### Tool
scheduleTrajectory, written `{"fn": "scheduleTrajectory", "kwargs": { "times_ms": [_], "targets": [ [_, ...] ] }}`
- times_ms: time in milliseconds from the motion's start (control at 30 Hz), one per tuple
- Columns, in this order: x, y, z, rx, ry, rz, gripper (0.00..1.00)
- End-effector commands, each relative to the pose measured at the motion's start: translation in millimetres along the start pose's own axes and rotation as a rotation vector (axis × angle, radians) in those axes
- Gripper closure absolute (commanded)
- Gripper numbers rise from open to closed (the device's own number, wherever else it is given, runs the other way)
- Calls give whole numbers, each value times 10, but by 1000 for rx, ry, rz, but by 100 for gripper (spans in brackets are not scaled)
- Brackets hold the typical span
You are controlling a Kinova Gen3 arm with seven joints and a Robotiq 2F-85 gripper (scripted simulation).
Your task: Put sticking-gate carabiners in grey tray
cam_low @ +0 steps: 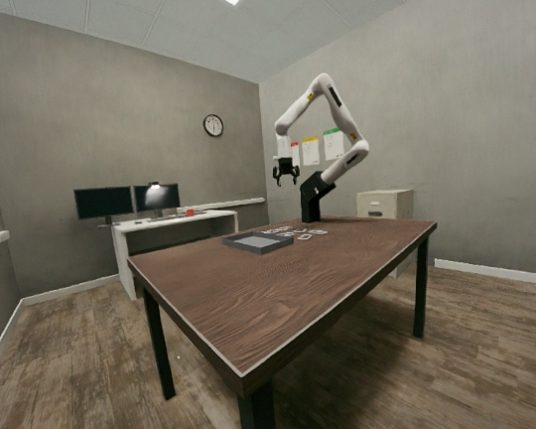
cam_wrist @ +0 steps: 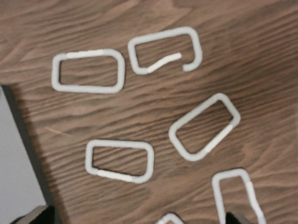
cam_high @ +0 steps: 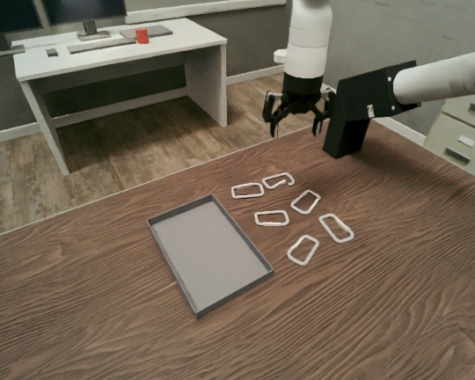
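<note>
One carabiner [cam_high: 278,175] [cam_wrist: 162,34] lies at the back with its gate swung inward, leaving a gap. Five others look closed: one at back left [cam_high: 248,196] [cam_wrist: 87,90], one at middle right [cam_high: 310,192] [cam_wrist: 196,112], one nearer the tray [cam_high: 271,224] [cam_wrist: 120,143], one at far right [cam_high: 346,240] [cam_wrist: 218,200], and one at the front [cam_high: 290,252] [cam_wrist: 171,217], mostly cut off in the wrist view. The grey tray [cam_high: 213,259] [cam_low: 257,241] [cam_wrist: 15,165] is empty. My gripper [cam_high: 295,132] [cam_low: 287,184] is open and empty, high above the table.
The wooden table [cam_high: 358,317] [cam_low: 280,293] bears the tray left of the carabiners. The black arm base [cam_high: 345,136] [cam_low: 311,206] stands at the table's back. A white desk [cam_high: 116,57] with monitors and a red cup [cam_high: 142,35] stands beyond the table.
</note>
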State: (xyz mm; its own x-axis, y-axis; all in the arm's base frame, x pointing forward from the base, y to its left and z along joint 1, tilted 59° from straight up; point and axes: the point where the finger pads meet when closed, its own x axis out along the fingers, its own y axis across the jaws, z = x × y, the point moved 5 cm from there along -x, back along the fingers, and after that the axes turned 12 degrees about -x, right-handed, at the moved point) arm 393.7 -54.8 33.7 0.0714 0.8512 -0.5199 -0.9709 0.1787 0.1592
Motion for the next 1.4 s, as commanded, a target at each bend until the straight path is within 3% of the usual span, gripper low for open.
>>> {"fn": "scheduleTrajectory", "kwargs": {
  "times_ms": [0, 100, 133, 667, 700, 1233, 1267, 1367],
  "targets": [
    [-23, -17, -6, 0, 2, -5, 0],
    [-23, -17, -6, 0, 2, -5, 0],
    [-465, -229, -58, 0, 2, -4, 0],
    [-465, -229, -58, 0, 2, -4, 0],
    [-464, -223, -57, -279, 4, -5, 0],
    [-464, -223, -57, -349, 4, -5, 0],
    [-464, -225, -47, -629, 8, -5, 0],
    [-464, -225, -46, -655, 8, -5, 0]
  ]
}}
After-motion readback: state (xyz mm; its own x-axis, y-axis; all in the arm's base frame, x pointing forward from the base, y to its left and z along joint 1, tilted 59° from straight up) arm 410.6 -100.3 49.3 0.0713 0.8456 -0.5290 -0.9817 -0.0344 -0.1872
